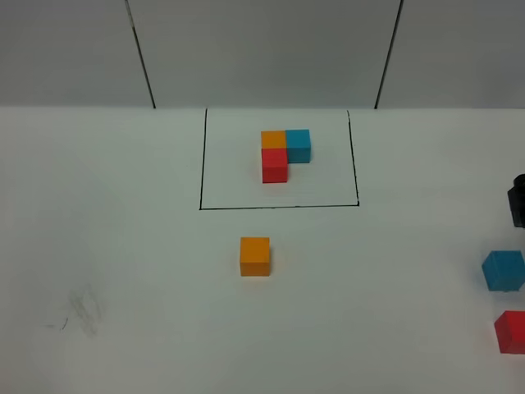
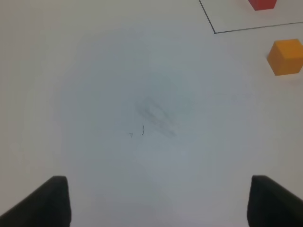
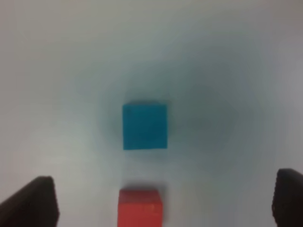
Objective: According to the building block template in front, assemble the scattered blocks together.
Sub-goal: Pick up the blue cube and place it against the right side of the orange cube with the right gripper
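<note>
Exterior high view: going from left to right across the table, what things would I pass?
A grey scuff mark → loose orange cube → loose blue cube. Left out, as they overlap sideways: the framed block trio with the orange cube, the loose red cube with the blue one.

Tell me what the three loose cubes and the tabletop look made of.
Loose orange cube, blue cube and red cube: matte, even colour, crisp edges, no glare; painted wood or hard plastic, undecidable. Tabletop: smooth dull white with grey scuff marks and a drawn black line; likely laminate or coated board.
</note>
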